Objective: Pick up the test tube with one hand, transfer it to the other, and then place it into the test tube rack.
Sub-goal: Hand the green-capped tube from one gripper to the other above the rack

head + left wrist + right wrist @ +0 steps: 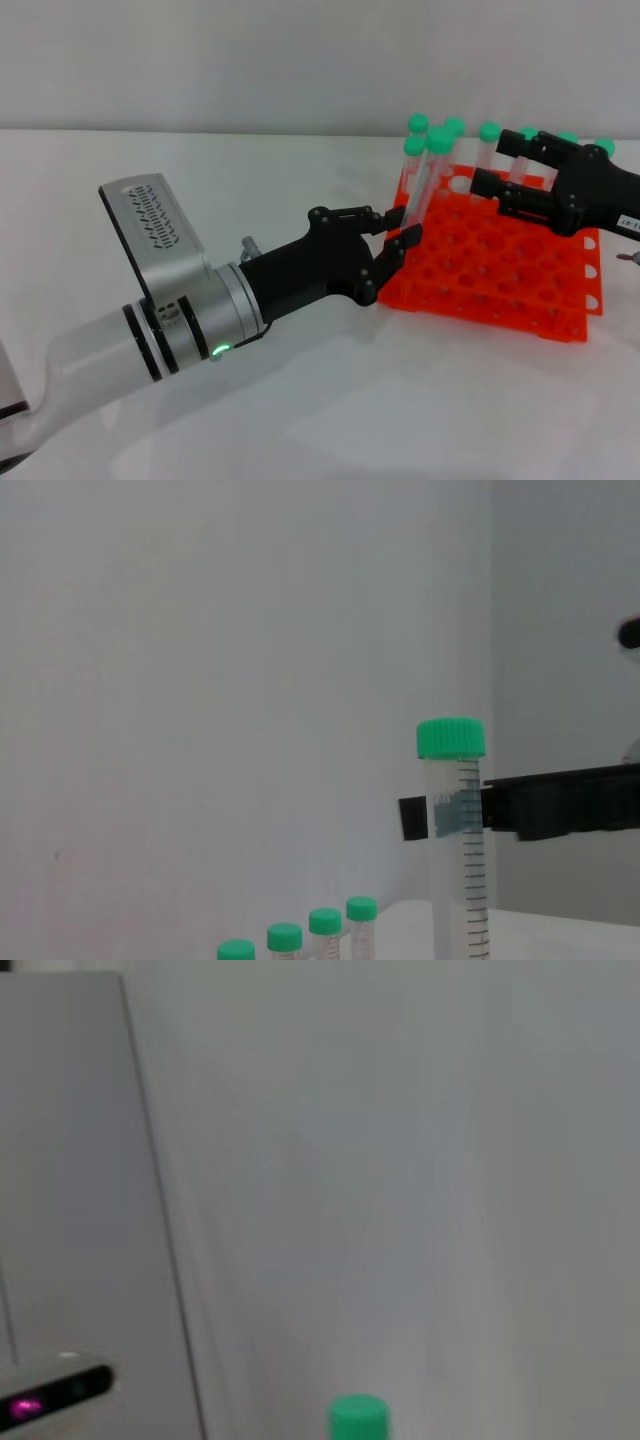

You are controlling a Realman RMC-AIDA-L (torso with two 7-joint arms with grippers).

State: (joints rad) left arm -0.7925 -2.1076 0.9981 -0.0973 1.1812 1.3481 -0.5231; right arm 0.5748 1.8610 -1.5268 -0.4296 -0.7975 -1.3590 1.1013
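My left gripper (397, 229) is shut on the lower end of the test tube (426, 180), which leans slightly with its green cap on top, at the near left corner of the orange-red test tube rack (500, 290). In the left wrist view the tube (455, 860) stands upright. My right gripper (492, 165), black with a white label, hovers open over the rack just right of the tube. In the left wrist view its fingers (560, 802) reach level with the tube below the cap, one passing behind it. I cannot tell whether they touch.
Several other green-capped tubes (489, 133) stand along the rack's back row; some show in the left wrist view (325, 922). A green cap (358, 1420) shows in the right wrist view. A white table (200, 160) lies around the rack.
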